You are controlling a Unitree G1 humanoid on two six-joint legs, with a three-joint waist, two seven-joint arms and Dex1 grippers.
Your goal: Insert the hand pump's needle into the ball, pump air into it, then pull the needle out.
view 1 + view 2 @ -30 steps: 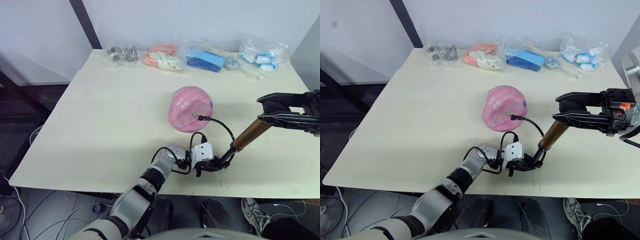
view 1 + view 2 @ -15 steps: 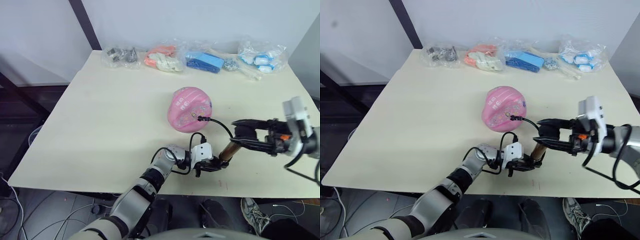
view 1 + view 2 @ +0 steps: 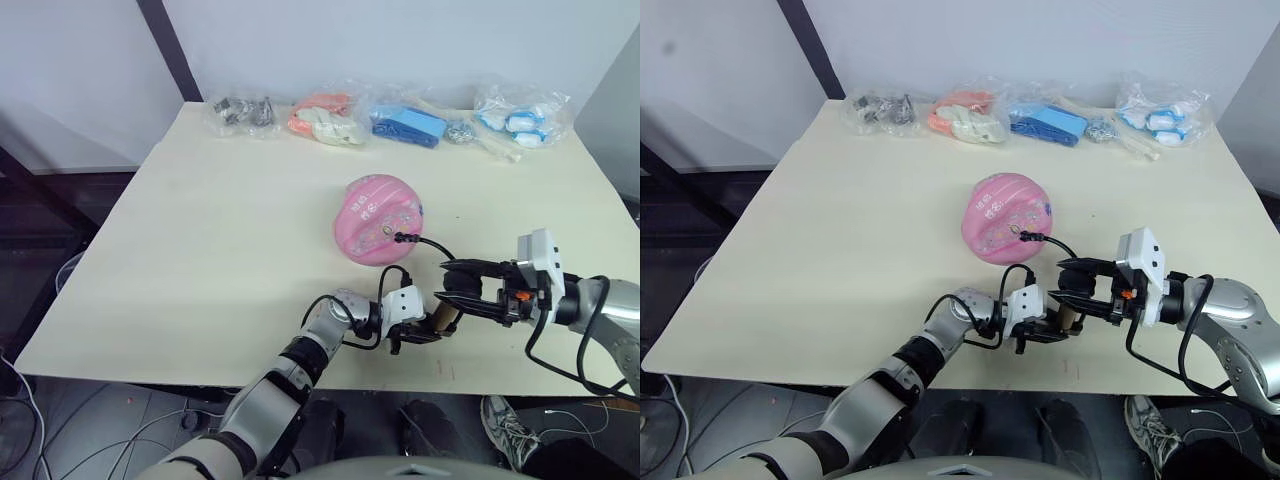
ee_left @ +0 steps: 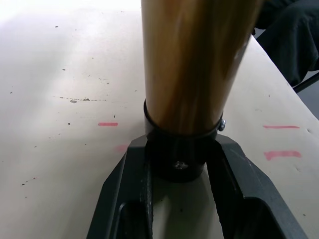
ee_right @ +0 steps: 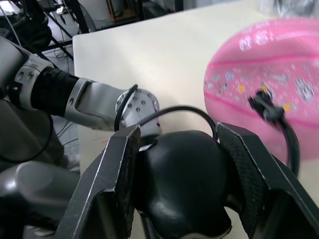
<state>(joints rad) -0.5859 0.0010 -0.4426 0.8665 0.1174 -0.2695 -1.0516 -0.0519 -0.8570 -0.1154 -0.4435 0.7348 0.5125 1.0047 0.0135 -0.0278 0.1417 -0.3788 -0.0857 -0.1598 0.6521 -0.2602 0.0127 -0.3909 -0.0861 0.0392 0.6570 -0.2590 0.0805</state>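
Observation:
The pink ball (image 3: 380,217) rests on the table (image 3: 220,230), dented on one side. The needle's black fitting (image 3: 400,237) sits against the ball's near side, and the pin itself is hidden. A thin black hose (image 3: 440,250) arcs from there to the hand pump (image 3: 443,318). My left gripper (image 3: 424,331) is shut on the pump's black lower end cap (image 4: 182,162), below the gold cylinder (image 4: 192,64). My right gripper (image 3: 458,291) is shut on the pump's black handle (image 5: 182,184), close above the left gripper. Only a short stub of the gold cylinder shows between them.
Several plastic bags of small items line the table's far edge: grey parts (image 3: 245,108), orange and white items (image 3: 325,115), blue items (image 3: 410,122) and white-blue items (image 3: 520,108). The pump stands close to the table's front edge (image 3: 450,378). Red marks (image 4: 281,155) dot the tabletop.
My right gripper has moved left and down toward the left gripper, pushing the handle in, so the pump's exposed gold cylinder is much shorter. Ball and left gripper stay put.

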